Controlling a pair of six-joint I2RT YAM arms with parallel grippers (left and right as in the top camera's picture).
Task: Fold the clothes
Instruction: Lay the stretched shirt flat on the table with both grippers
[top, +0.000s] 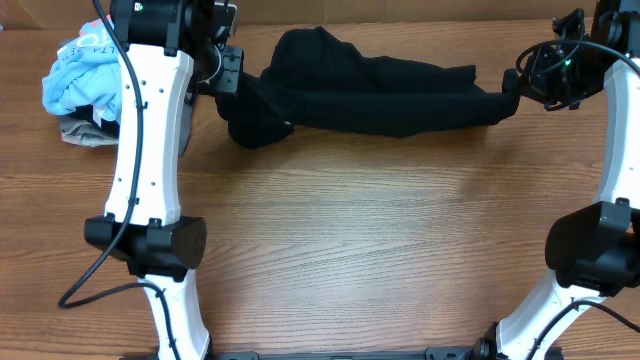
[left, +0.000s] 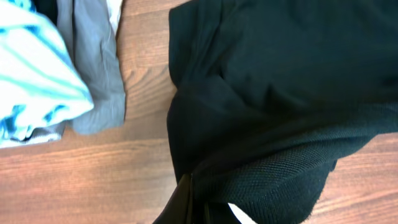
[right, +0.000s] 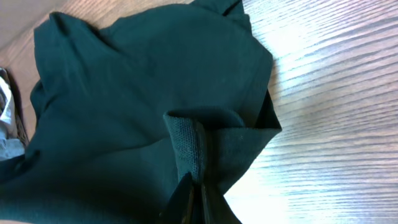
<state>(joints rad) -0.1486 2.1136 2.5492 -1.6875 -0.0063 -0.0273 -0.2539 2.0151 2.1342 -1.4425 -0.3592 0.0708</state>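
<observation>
A black knit garment (top: 370, 90) is held up between my grippers, stretched over the far side of the table, bunched into a long strip. My left gripper (top: 232, 72) is shut on its left end; in the left wrist view the fingers (left: 198, 202) pinch a fold of the black cloth (left: 280, 81). My right gripper (top: 512, 92) is shut on its right end; in the right wrist view the fingers (right: 198, 190) clamp a ribbed edge of the cloth (right: 124, 93).
A pile of clothes sits at the far left: a light blue patterned piece (top: 82, 72) over a grey one (top: 85, 132). Both show in the left wrist view, blue (left: 34, 74) and grey (left: 96, 68). Bare wood table (top: 370, 240) fills the front.
</observation>
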